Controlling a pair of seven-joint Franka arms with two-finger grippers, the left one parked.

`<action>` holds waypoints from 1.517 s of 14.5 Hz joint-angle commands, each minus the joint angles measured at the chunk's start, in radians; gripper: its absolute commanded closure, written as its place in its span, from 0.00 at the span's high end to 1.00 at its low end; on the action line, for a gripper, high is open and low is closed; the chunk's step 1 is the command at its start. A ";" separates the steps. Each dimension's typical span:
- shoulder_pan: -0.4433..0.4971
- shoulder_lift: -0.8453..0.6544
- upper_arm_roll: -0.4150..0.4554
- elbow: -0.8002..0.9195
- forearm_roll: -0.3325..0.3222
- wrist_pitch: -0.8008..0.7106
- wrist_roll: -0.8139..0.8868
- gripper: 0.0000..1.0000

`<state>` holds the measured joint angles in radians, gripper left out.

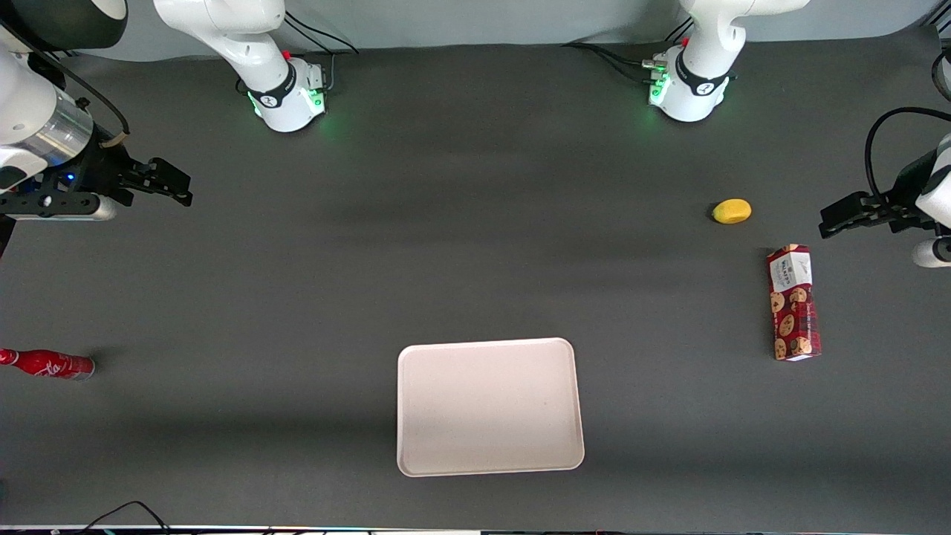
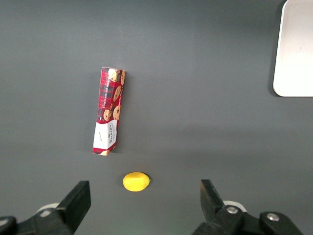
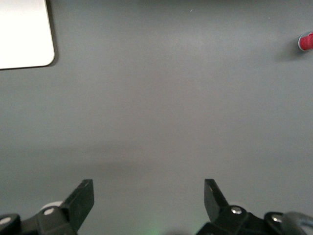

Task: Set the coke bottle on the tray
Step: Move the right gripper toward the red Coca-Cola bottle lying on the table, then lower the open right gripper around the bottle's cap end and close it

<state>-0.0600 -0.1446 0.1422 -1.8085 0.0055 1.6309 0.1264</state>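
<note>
The coke bottle (image 1: 46,364) lies on its side on the dark table at the working arm's end, near the view's edge; it is red with white script and a silvery base. In the right wrist view only its end shows (image 3: 306,41). The tray (image 1: 489,406) is pale pinkish-white and bare, near the table's front edge; one corner shows in the right wrist view (image 3: 24,34). My right gripper (image 1: 167,183) hangs open and empty above the table, farther from the front camera than the bottle and well apart from it. In the right wrist view it is also open (image 3: 148,193).
A red cookie box (image 1: 793,302) and a yellow lemon (image 1: 732,211) lie toward the parked arm's end; both show in the left wrist view, the box (image 2: 109,110) and the lemon (image 2: 136,181). The two arm bases stand at the table's back edge.
</note>
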 commanded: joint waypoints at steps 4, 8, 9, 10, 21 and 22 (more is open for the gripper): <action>-0.009 0.016 0.004 0.034 0.002 -0.002 0.019 1.00; 0.000 0.084 0.005 0.075 -0.016 0.018 0.010 1.00; 0.000 0.097 0.005 0.080 -0.062 0.017 0.009 1.00; -0.015 0.106 0.002 0.080 -0.088 0.017 -0.023 1.00; -0.385 0.544 -0.049 0.378 -0.144 0.318 -1.133 1.00; -0.395 0.613 -0.049 0.441 -0.144 0.340 -1.218 1.00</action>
<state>-0.4223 0.3141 0.0821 -1.5268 -0.1199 1.9499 -0.9407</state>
